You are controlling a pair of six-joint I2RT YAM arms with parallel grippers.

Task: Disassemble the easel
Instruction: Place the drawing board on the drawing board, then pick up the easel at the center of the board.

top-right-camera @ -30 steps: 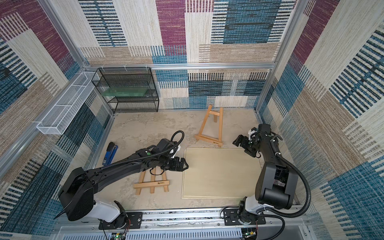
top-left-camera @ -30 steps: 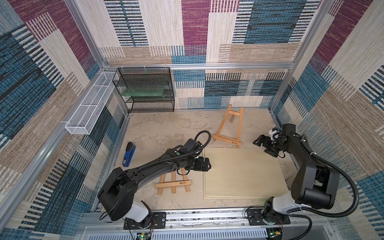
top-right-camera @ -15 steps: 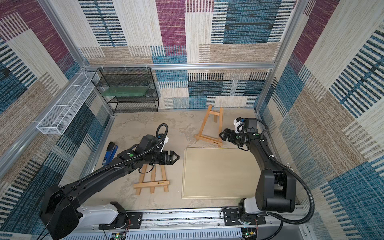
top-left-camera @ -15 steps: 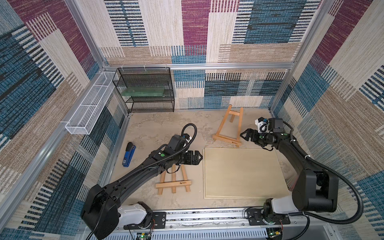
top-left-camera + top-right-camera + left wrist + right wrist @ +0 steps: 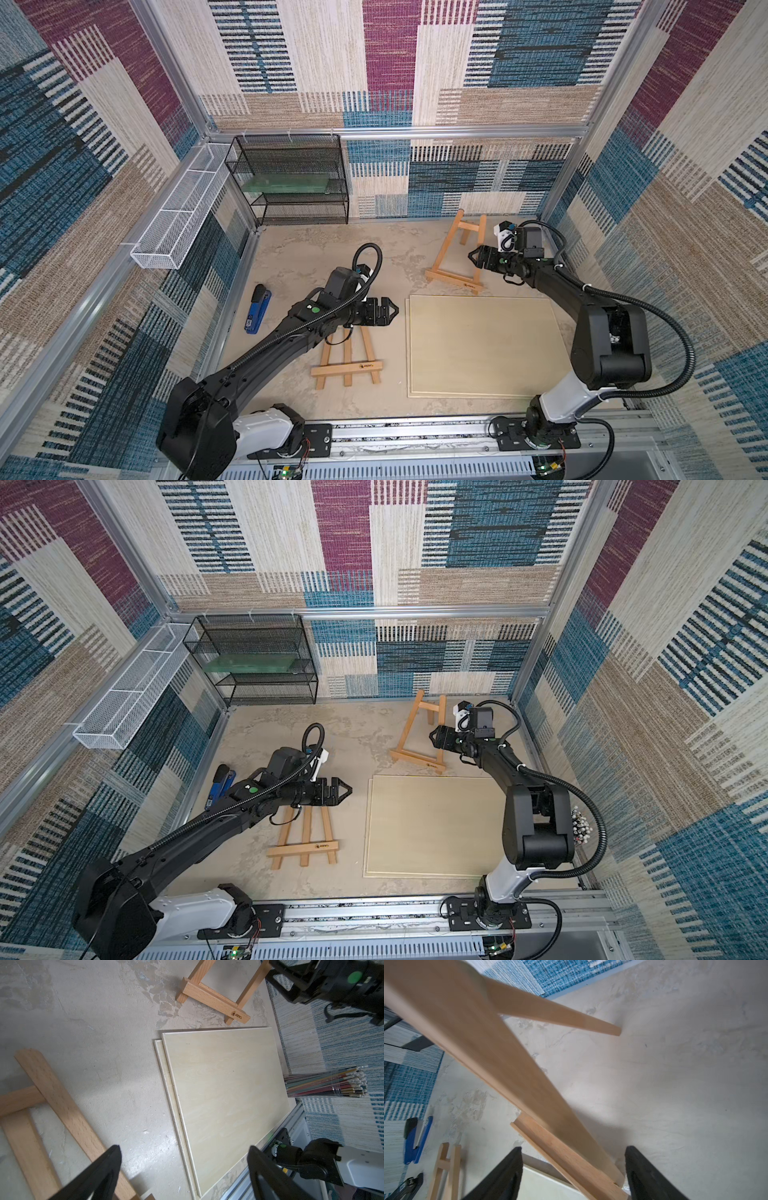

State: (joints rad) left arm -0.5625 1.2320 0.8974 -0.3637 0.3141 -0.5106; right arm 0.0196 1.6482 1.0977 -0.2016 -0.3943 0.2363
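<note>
One wooden easel (image 5: 453, 279) stands; second easel (image 5: 347, 368) lies flat.

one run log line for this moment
left gripper: open, empty, over flat easel | right gripper: open, around leg of standing easel | boards: stacked flat

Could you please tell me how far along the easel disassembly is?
Done: the near easel lies flat beside two stacked boards. In hand: the open right claw straddles the standing easel's leg, not yet gripping. Remaining: that easel needs taking down; the left claw hovers open and empty.
</note>
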